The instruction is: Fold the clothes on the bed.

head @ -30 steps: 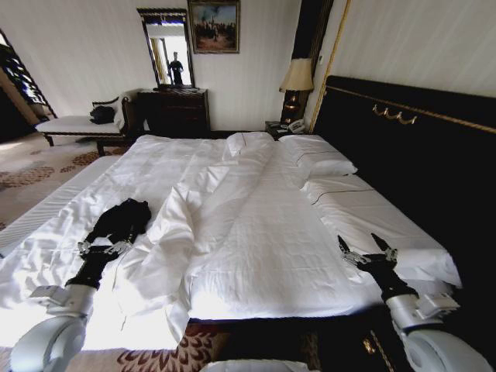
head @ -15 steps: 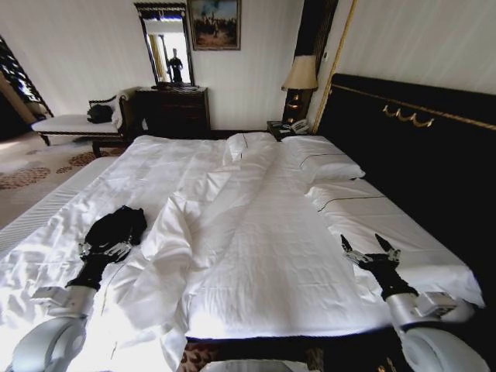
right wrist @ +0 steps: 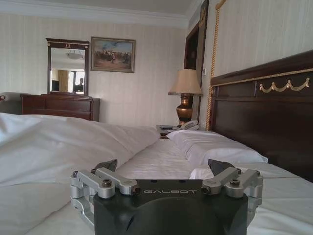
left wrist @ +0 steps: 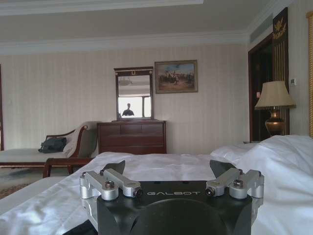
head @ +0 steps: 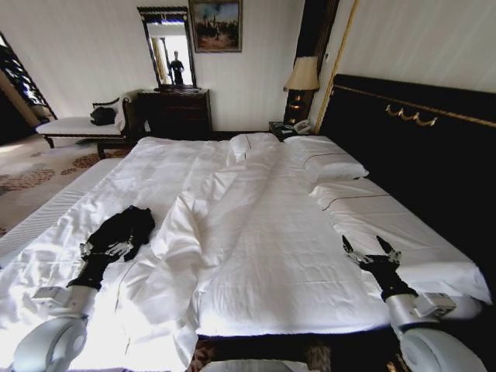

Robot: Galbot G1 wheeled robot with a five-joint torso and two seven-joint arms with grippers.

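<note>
White bed (head: pixel 263 232), black T-shirt (head: pixel 120 230) bunched near-left by our left gripper (head: pixel 106 249); both grippers spread wide, right gripper (head: pixel 372 253) near-right, so we risk snagging the loose duvet (head: pixel 174 232) instead

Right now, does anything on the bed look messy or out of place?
Yes. The black T-shirt lies crumpled in a heap on the bed's left side, just ahead of the open left gripper. Beside it the white duvet is bunched into a raised ridge. The open right gripper hovers over smooth sheet near the headboard.
</note>
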